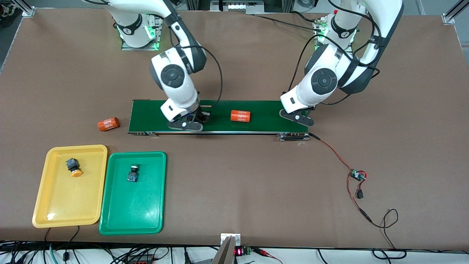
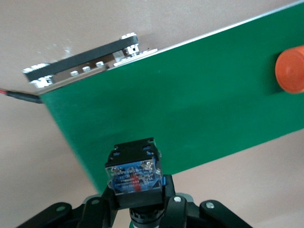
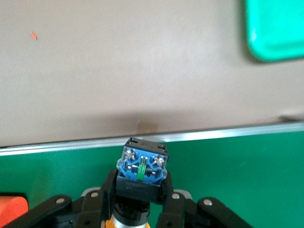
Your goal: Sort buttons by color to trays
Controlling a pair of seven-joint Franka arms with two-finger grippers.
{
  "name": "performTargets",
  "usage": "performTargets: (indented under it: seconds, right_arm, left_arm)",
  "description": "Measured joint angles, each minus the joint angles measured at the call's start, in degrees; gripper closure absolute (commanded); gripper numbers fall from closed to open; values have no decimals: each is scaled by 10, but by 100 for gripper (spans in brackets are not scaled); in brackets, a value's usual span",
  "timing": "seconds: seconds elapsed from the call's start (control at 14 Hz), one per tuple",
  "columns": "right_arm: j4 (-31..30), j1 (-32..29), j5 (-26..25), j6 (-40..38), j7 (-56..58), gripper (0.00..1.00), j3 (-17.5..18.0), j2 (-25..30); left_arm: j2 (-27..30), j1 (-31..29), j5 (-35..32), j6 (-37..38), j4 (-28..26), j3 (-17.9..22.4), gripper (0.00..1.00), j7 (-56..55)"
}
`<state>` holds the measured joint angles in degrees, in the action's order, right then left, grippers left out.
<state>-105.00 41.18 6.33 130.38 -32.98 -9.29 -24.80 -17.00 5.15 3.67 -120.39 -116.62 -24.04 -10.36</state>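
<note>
Between the right gripper's (image 3: 137, 209) clenched fingers sits a yellow-capped button (image 3: 141, 168) off the conveyor belt (image 1: 256, 110) (left gripper (image 2: 137, 213) likewise grips one), so lifting toward the yellow tray (image 1: 51, 205) comes next.

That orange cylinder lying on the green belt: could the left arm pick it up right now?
Probably not yet. The orange cylinder lies in the open on the belt, with nothing between it and the left tool, but that tool is shut on a button, so it would have to let that go first.
</note>
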Motion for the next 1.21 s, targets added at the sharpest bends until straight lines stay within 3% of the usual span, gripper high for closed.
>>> performTargets:
  seconds: [0.21, 0.5, 0.57, 0.64, 0.71, 0.78, 1.21]
  right_arm:
    - [49, -63, -1, -53, 137, 85, -3, 1]
    - [54, -157, -7, -59, 324, 85, -5, -5]
    - [54, -180, -14, -59, 360, 85, -5, -9]
    - [56, -204, -21, -58, 392, 84, -5, -16]
    - [63, -228, -24, -58, 423, 84, -5, -24]
    - [72, -251, -24, -58, 457, 84, -5, -36]
    - [128, -340, -24, -49, 607, 82, -5, -109]
  left_arm:
    - [-31, 0, 4, -36, -2, 0, 100, -7]
    - [-58, 2, 4, -70, -2, 0, 97, -8]
    - [-61, 1, 4, -73, -1, 0, 91, -9]
    - [-62, 1, 4, -75, -1, 1, 66, -9]
    - [-62, 1, 4, -76, 0, 2, 5, -9]
    - [-62, 1, 4, -77, 3, 3, 0, -9]
    - [-38, 1, 4, -47, 91, 46, 0, -9]
